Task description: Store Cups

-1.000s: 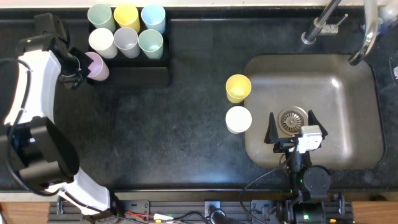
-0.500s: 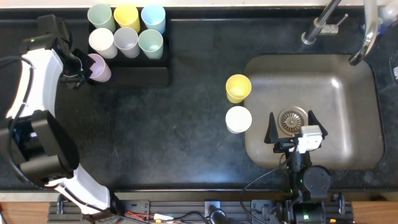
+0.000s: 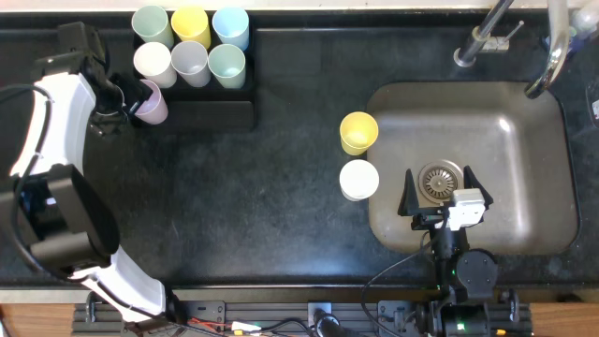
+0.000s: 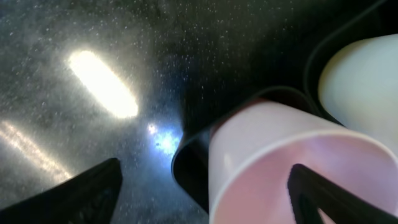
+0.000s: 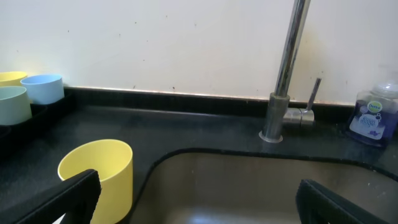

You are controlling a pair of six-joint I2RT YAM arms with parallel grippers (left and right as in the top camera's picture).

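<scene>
Upper left of frame | pink cup tilted at tray edge; left hand spread, unclamped | we judge it light, slick: pinch the rim wall.

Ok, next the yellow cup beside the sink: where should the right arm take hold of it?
Take the yellow cup by its rim, on the wall facing the sink, coming down from above with one of the jaws inside. It stands upright, mouth open, and the white cup sits close on the side toward the arm bases, so that side looks cramped.
</scene>
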